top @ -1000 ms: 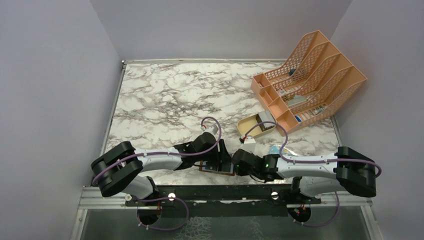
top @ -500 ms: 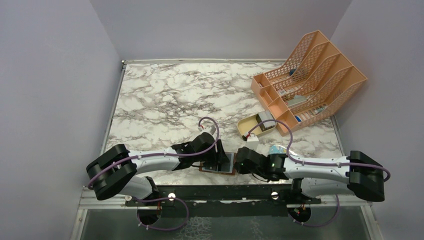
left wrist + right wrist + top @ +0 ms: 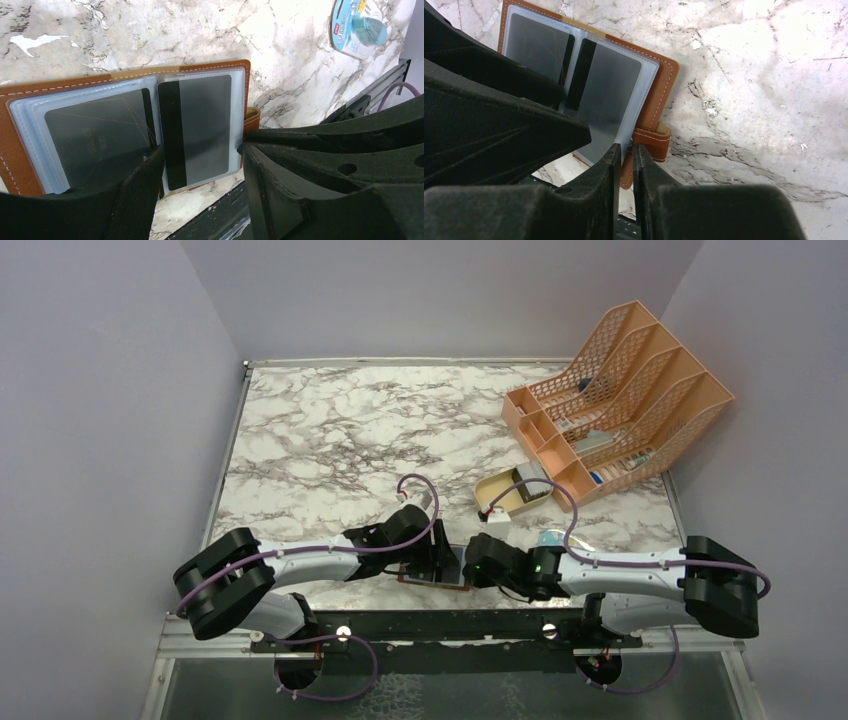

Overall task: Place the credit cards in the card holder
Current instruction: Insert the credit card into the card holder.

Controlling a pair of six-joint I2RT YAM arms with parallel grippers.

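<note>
At the near edge of the bench [image 3: 200, 30], your card holder [image 3: 210, 65] is lying open, leather side down, between the two arms. Two credit cards [image 3: 200, 125] are sitting in its clear sleeves: a dark one on the left page, a grey one with a black stripe on the right. Your left tool [image 3: 200, 155] is hanging wide open astride the right-hand sleeve, gripping nothing. Your right tool [image 3: 625, 147] is pinching down to a slit on that sleeve's outer corner.

Left fingers [image 3: 142, 200] spread, right fingers [image 3: 608, 172] nearly closed
</note>
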